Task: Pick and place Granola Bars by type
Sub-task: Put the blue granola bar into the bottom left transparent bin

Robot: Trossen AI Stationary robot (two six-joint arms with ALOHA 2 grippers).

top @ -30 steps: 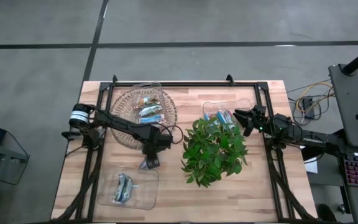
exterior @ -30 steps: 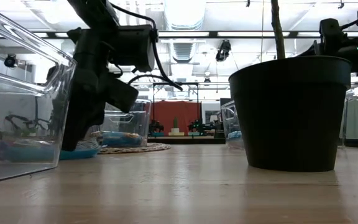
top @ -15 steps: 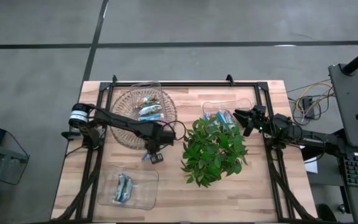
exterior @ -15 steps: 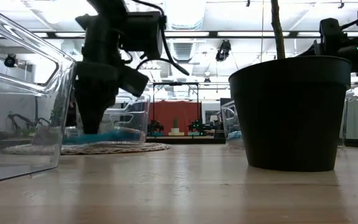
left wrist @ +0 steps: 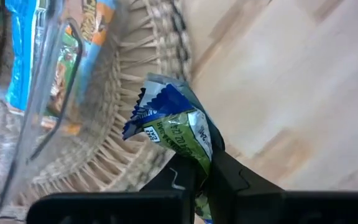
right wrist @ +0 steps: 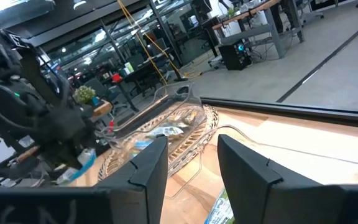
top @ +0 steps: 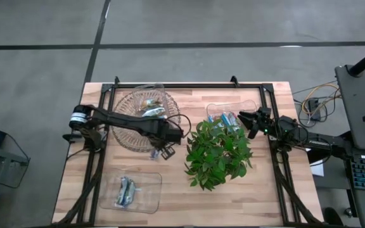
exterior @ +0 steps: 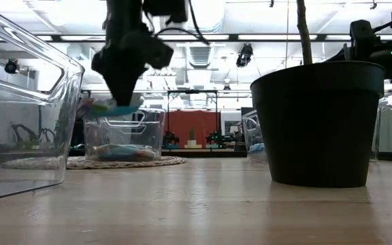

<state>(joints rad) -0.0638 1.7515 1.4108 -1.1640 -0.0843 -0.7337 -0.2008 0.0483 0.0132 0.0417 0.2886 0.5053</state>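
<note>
Reaching across from the worktop's (top: pixel 271 183) left edge, the left arm is stretching low w/ its hand (top: pixel 161 150) clenched on a blue-and-green foil-wrapped granola bar (left wrist: pixel 178 127), lifted clear of the wood just beside the round woven mat's (top: pixel 124 140) rim. Right hand (top: pixel 246 118) is hovering half-parted, gripping nothing, over the clear bin (top: pixel 233 109) behind the green leafy potted plant (top: pixel 217 154). Bare wood is lying between mat and plant.

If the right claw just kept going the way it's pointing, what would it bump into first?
Probably the clear container on the woven mat, across from the open right gripper. Beside that stands the left arm. Depth is hard to judge, so it might pass above the container.
</note>
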